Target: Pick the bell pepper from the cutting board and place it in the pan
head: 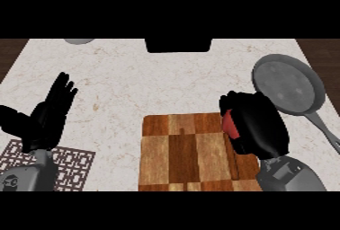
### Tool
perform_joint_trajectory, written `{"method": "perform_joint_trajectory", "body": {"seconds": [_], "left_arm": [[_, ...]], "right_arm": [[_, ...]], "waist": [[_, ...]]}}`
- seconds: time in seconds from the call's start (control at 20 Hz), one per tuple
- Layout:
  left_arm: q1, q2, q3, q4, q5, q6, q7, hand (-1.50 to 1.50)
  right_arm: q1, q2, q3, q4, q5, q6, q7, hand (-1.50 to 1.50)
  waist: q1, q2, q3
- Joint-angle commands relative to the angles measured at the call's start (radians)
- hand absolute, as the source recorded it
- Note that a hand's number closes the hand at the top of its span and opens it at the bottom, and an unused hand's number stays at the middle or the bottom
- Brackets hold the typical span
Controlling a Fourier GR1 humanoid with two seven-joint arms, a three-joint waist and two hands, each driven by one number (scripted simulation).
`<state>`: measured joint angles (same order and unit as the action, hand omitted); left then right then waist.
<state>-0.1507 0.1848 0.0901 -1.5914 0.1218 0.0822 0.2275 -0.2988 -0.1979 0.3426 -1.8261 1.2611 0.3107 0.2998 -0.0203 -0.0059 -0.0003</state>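
Note:
A red bell pepper (230, 125) shows as a sliver at the right edge of the wooden cutting board (179, 152). My right hand (260, 128) is curled round it and hides most of it. Whether the pepper still touches the board I cannot tell. The grey pan (287, 83) lies on the counter just beyond and to the right of that hand, its handle (325, 130) running toward the lower right. My left hand (48, 114) rests open at the left, fingers up, far from the board.
A patterned trivet (66, 164) lies under my left forearm at the lower left. A black object (178, 45) sits at the counter's far edge, and a grey rounded item (79, 41) peeks in at the top left.

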Motion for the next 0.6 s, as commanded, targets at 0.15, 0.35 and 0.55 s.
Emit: {"method": "perform_joint_trajectory", "body": {"seconds": [0.15, 0.35, 0.55], "left_arm": [[-0.009, -0.031, -0.028, -0.015, -0.022, 0.015, 0.021, 0.00], [-0.024, 0.009, 0.022, 0.018, 0.024, -0.042, 0.021, 0.00], [0.003, -0.011, 0.002, -0.004, -0.008, -0.023, -0.009, 0.00]], "right_arm": [[-0.058, 0.001, -0.144, -0.198, -0.067, 0.141, 0.048, 1.50], [-0.074, 0.002, -0.233, -0.178, -0.093, 0.116, 0.040, 1.50], [-0.105, -0.054, -0.394, -0.060, -0.149, 0.019, -0.034, 1.50]], "waist": [[0.020, 0.004, 0.000], [0.021, 0.006, 0.000], [0.023, 0.007, 0.000]]}}
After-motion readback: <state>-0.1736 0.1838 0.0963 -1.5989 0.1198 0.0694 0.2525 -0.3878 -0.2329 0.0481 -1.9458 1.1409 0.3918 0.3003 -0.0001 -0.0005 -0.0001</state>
